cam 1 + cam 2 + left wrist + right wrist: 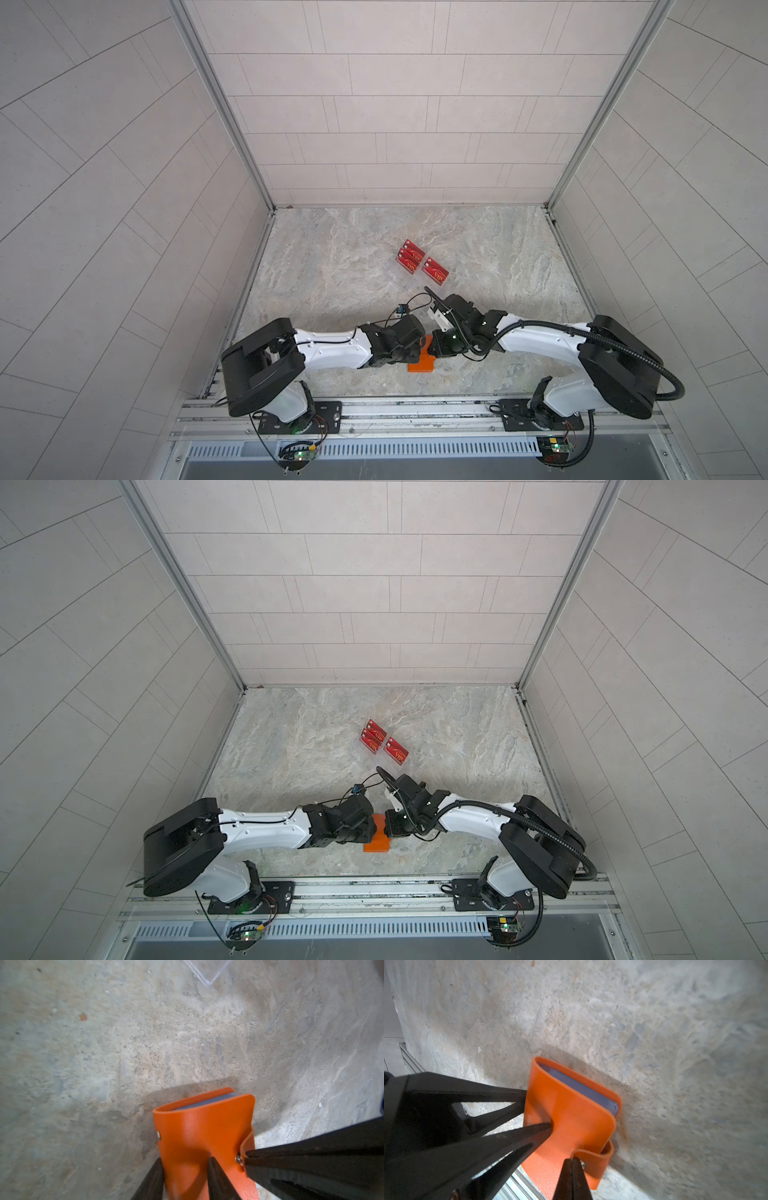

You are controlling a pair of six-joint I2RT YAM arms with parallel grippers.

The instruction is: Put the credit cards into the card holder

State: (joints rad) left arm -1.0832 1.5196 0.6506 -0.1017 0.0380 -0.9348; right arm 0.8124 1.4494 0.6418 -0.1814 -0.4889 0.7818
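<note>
The orange card holder sits closed near the table's front edge, between my two grippers. My left gripper is shut on its spine side, one finger at the edge and one pressing into the cover. My right gripper is shut on the tip of the strap tab, right beside the silver snap. Grey sleeves show between the covers. The red credit cards printed "VIP" stand farther back, apart from both grippers.
The cards stand in a clear acrylic tiered rack, whose corner shows in the left wrist view. A metal rail runs along the table's front edge just in front of the card holder. Tiled walls enclose the marble tabletop.
</note>
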